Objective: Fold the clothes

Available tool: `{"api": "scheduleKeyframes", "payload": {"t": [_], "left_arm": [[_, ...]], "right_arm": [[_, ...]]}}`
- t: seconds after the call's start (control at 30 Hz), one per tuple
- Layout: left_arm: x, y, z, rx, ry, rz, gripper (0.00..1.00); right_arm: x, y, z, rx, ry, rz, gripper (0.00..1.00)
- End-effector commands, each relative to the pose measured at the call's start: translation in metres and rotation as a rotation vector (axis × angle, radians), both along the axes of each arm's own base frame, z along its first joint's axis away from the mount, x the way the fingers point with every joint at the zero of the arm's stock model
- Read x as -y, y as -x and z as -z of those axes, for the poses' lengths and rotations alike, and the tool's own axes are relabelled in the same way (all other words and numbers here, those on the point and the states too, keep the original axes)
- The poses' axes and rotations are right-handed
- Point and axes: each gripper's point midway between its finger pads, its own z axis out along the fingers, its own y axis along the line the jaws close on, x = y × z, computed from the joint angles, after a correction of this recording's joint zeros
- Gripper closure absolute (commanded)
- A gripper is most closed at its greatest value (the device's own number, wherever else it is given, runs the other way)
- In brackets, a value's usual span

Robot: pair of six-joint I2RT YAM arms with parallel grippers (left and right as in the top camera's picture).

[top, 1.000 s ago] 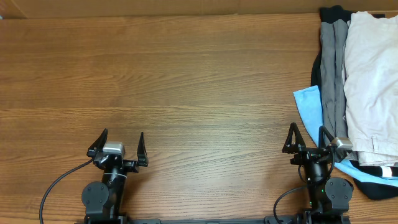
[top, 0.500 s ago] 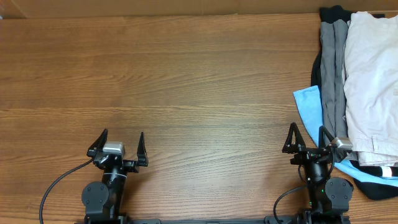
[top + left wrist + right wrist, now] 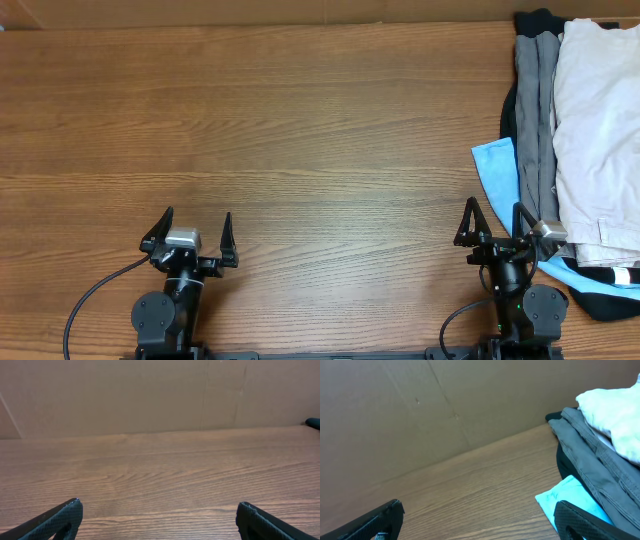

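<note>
**Q:** Which step does this figure show?

**A:** The opening one, as far as can be judged. The left gripper [image 3: 198,214] and the right gripper [image 3: 494,206] both hover low over the surface [image 3: 320,130]. Their jaws are spread wide and hold nothing. No garment is laid out for folding.

**Q:** Where are the clothes [image 3: 585,150]?

**A:** They lie in one pile ahead of the right gripper and to its right. The near edge of the pile is just beside that gripper's right finger, though contact cannot be told. Beige shorts [image 3: 600,110] lie on top. A grey piece [image 3: 535,120] and a blue piece [image 3: 495,165] show at the side nearer the gripper. The pile is well apart from the left gripper, far to its right.

**Q:** What does the next move call for?

**A:** Probably the right gripper reaches forward and rightward and closes on one layer only, most likely the shorts. It would then draw that piece leftward onto the bare surface between the two grippers, where the left gripper could help. The stacked layers make a double pick the main risk.
</note>
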Motion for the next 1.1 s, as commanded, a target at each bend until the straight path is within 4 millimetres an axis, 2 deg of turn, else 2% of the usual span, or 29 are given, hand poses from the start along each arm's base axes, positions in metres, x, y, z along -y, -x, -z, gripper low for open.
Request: {"api": "scheduleKeyframes", "payload": {"t": [0.0, 0.47, 0.57, 0.63, 0.73, 0.97, 1.07], "left_arm": [[-0.003, 0.0, 0.003, -0.009, 0.005, -0.016, 0.0], [-0.003, -0.001, 0.004, -0.013, 0.006, -0.016, 0.0], [-0.004, -0.001, 0.004, -0.012, 0.001, -0.019, 0.0], [-0.011, -0.001, 0.003, -0.006, -0.03, -0.059, 0.0], [-0.019, -0.001, 0.003, -0.009, -0.034, -0.107, 0.0], [-0.021, -0.001, 0.006, -0.022, -0.035, -0.118, 0.0], [-0.022, -0.001, 0.004, -0.014, -0.032, -0.125, 0.0]], "right_arm": [[-0.002, 0.0, 0.003, 0.0, 0.003, -0.007, 0.0], [-0.002, 0.0, 0.003, 0.0, 0.003, -0.007, 0.0], [0.012, 0.0, 0.0, 0.011, 0.009, 0.074, 0.0], [0.016, 0.0, 0.0, 0.011, 0.009, 0.098, 0.0], [0.016, 0.0, 0.0, 0.01, 0.009, 0.098, 0.0], [0.015, 0.0, -0.002, 0.017, 0.008, 0.091, 0.0], [0.001, 0.0, -0.007, 0.04, 0.008, 0.009, 0.0]]}}
